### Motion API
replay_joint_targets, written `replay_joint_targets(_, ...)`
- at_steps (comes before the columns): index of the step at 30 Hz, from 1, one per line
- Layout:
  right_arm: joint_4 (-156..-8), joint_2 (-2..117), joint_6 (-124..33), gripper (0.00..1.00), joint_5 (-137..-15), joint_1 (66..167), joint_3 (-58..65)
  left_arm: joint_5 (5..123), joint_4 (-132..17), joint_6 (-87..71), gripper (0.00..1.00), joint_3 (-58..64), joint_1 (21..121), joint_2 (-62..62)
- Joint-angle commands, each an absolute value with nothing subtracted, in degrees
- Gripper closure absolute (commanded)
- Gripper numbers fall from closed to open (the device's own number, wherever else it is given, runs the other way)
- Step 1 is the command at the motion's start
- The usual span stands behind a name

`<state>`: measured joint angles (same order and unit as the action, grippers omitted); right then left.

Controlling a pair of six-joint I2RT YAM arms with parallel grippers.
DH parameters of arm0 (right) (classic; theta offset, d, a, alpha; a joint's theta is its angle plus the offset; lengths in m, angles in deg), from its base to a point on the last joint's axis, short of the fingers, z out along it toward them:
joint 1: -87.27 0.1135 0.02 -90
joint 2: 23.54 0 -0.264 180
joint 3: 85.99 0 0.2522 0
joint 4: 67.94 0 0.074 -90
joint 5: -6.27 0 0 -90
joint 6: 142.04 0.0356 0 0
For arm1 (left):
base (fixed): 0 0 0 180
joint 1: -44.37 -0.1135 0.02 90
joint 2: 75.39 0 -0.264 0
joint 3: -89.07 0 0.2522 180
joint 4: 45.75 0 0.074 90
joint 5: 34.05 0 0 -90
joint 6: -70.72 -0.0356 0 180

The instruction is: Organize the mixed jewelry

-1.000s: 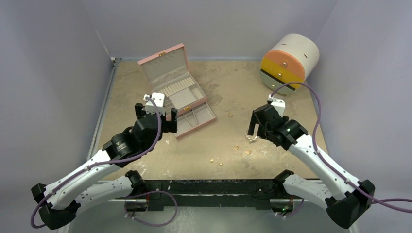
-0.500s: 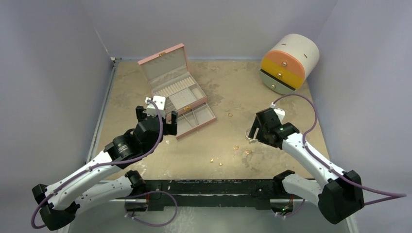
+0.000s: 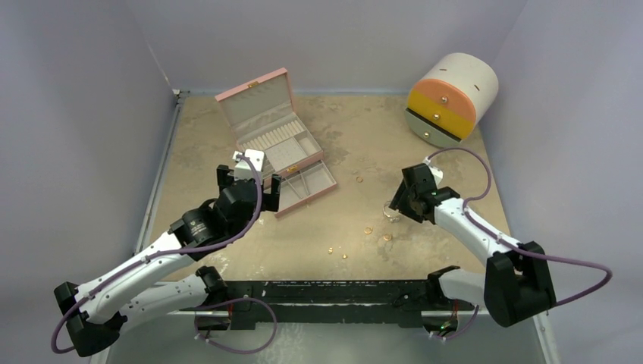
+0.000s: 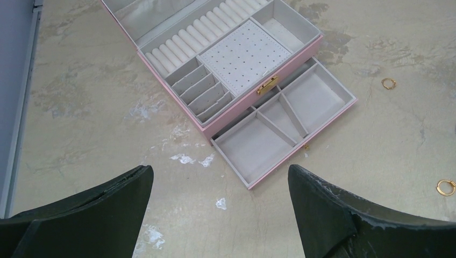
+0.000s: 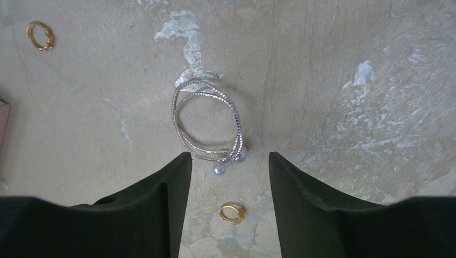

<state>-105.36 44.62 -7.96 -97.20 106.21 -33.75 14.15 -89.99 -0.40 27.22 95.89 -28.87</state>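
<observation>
Several tiny gold rings lie on the table: one point(image 3: 359, 180) right of the pink box, others point(image 3: 368, 230) point(image 3: 387, 237) point(image 3: 331, 249) nearer the front. A silver coiled bracelet point(image 5: 207, 121) with two pearl ends lies just ahead of my right gripper point(image 5: 228, 157), which is open low over the table point(image 3: 394, 208). A gold ring point(image 5: 232, 213) lies on the table between its fingers, untouched. Another gold ring point(image 5: 40, 35) lies far left. My left gripper point(image 4: 219, 171) is open and empty above the table, just short of the box's drawer; it also shows from above point(image 3: 248, 180).
The pink jewelry box point(image 3: 258, 95) stands open with its lower drawer point(image 4: 279, 123) pulled out, compartments bare. Two gold rings point(image 4: 388, 83) point(image 4: 446, 186) lie right of it. A round cream, orange and yellow drawer unit point(image 3: 451, 98) lies at the back right. Grey walls enclose the table.
My right arm has swung in and turned, bringing its gripper lower, with the silver bracelet just ahead of it. My left gripper has barely moved.
</observation>
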Motion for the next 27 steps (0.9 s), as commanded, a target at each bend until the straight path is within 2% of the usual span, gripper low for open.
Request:
replay_joint_targets(1, -101.26, 47.03, -7.78, 0.45, -95.52, 105.41, -34.33, 13.54, -88.12, -0.19, 0.04, 26.46, 96.23, -28.73)
replay_joint_targets(12, -98.15, 53.08, -8.86, 0.64, -95.54, 104.20, -35.17, 13.39, -88.50, 0.41, 0.04, 26.29, 96.23, -28.22)
replay_joint_targets(20, -97.52, 54.37, -9.19, 0.85, -95.33, 103.53, -34.98, 13.26, -88.41, 0.32, 0.04, 26.33, 96.23, -27.45)
replay_joint_targets(24, -97.76, 54.59, -9.44, 0.99, -95.16, 103.53, -34.24, 13.12, -88.42, 0.24, 0.04, 26.30, 96.26, -27.30)
replay_joint_targets(27, -97.61, 55.11, -10.35, 1.00, -94.38, 103.48, -33.25, 12.77, -88.38, -0.17, 0.04, 26.35, 96.24, -27.24)
